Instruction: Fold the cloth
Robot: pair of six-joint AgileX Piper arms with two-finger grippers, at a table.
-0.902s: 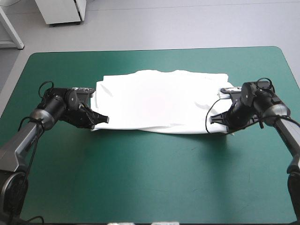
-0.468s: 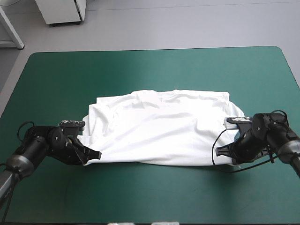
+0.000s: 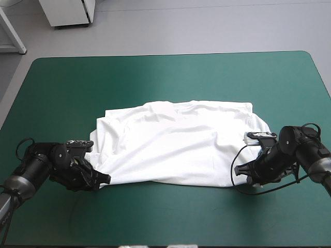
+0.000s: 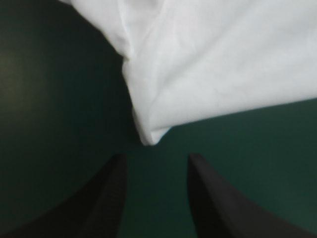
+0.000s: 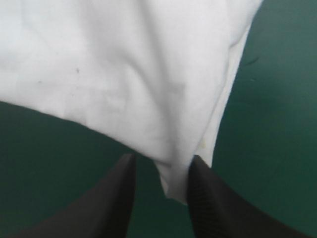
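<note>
It looks like a robot lab. A left arm (image 3: 31,168) and a right arm (image 3: 306,150) work at a big teal-green table (image 3: 165,77). At the upper left, a white cabinet (image 3: 67,13) stands on a bare grey floor (image 3: 207,26).

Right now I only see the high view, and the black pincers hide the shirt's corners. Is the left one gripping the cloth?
Observer: No. The left wrist view shows the left pincer open, with a corner of the T-shirt lying just ahead of its gap on the teal-green cover.
Operator: And the right one?
Observer: The right pincer is open too, but there a T-shirt corner lies between its fingers.
</note>
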